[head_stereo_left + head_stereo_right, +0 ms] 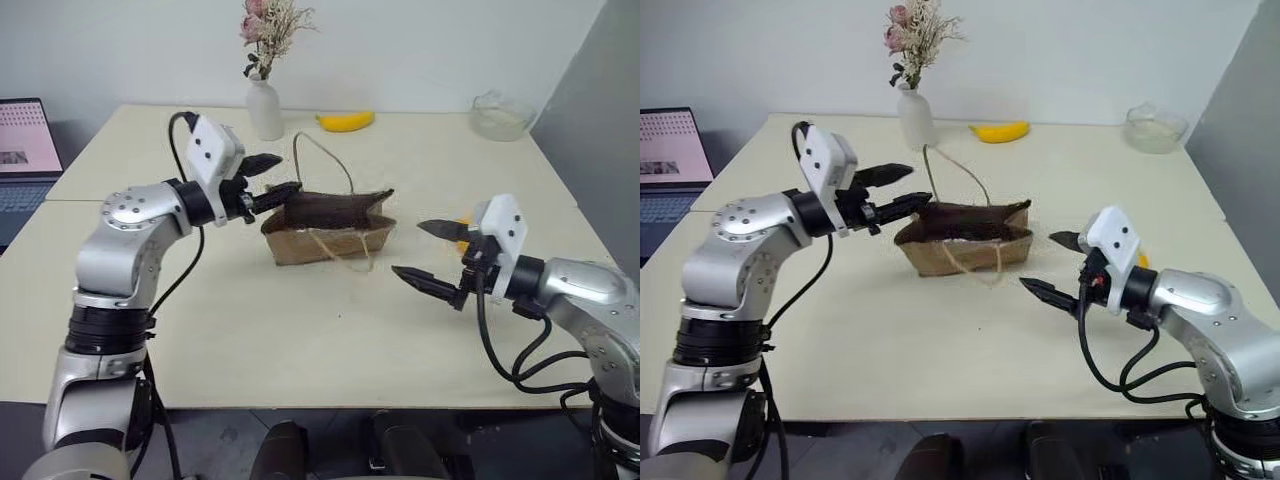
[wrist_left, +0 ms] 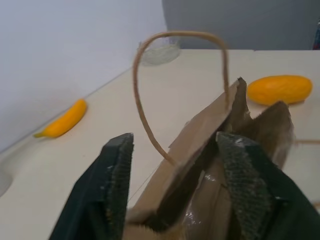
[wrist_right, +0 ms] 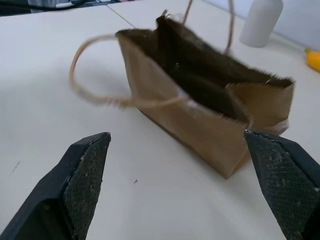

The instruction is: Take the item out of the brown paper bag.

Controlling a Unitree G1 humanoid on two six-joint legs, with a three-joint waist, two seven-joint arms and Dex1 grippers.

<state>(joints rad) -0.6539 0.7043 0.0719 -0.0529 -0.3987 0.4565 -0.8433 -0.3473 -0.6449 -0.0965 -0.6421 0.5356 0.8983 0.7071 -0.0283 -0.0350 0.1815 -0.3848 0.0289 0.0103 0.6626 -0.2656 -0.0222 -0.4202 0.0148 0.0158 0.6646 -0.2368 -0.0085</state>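
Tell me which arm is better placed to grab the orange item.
Right. The item lies on the table just behind the open right pincer, outside the brown paper bag. The left pincer is open at the bag's opposite end.

Brown paper bag (image 1: 330,232), tan handles; orange-yellow item (image 2: 279,89); yellow banana (image 1: 346,121); white vase (image 1: 265,110).

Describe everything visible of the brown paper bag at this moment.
The brown paper bag is creased kraft paper, standing upright near the table's middle, mouth open, dark inside. One thin tan cord handle arches up; the other droops over its front. The left gripper, fingers apart, straddles the bag's rim at its end.
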